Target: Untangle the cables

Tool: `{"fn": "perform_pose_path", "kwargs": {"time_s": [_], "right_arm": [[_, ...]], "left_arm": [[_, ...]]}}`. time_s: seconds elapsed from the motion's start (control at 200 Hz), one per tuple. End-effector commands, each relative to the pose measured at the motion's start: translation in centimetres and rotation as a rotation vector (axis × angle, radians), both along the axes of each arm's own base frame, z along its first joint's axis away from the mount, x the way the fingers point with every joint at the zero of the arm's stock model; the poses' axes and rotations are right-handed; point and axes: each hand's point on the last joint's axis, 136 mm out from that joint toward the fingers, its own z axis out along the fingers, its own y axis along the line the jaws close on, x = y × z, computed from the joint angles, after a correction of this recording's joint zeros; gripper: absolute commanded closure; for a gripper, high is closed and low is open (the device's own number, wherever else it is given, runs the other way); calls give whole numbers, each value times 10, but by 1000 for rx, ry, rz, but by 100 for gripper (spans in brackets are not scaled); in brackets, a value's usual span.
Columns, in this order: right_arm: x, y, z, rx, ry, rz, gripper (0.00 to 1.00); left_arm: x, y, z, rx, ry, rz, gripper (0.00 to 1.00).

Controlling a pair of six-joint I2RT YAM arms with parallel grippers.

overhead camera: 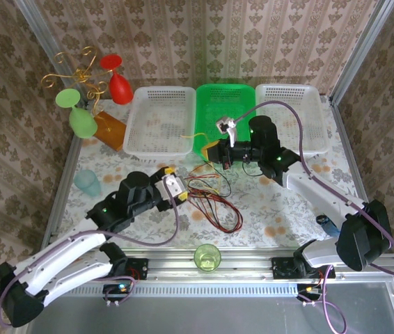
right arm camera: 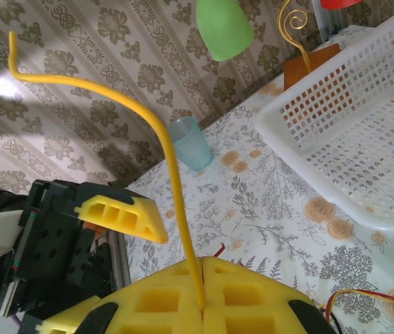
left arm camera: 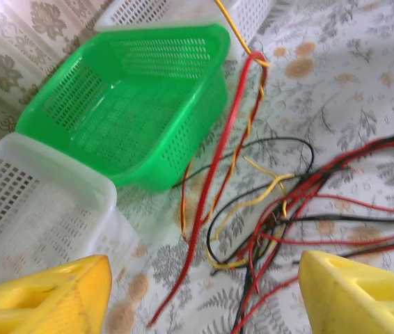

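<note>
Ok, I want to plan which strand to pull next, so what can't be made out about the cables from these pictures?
- Top view: the cables are too thin to tell which strand crosses over which.
- Left wrist view: a yellow strand runs off the top edge; red strands leave the right edge.
- Right wrist view: the shut right pincer hides the yellow cable below its grip.

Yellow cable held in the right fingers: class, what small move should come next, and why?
Probably pinch the red cable with the open left fingers. The right fingers are shut on the yellow cable, and the red one rises hooked against it above the tangle, so holding red should let yellow pull free.
</note>
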Motion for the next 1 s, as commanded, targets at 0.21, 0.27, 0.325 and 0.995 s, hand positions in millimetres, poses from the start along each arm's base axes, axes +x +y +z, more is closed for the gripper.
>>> {"fn": "perform_pose_path", "kwargs": {"time_s": [0.21, 0.27, 0.325, 0.995], "right_arm": [[-16, -1, 35, 102, -24, 58, 100], [-16, -1, 37, 112, -20, 59, 100], [-16, -1, 39, 115, -23, 59, 100], [10, -91, 134, 131, -233, -523, 100]], "left_arm": [[27, -30, 21, -173, 97, -33, 68], [28, -33, 18, -162, 107, -36, 68], [28, -36, 18, -160, 103, -47, 68], [52, -9, 193, -158, -261, 104, 100]]}}
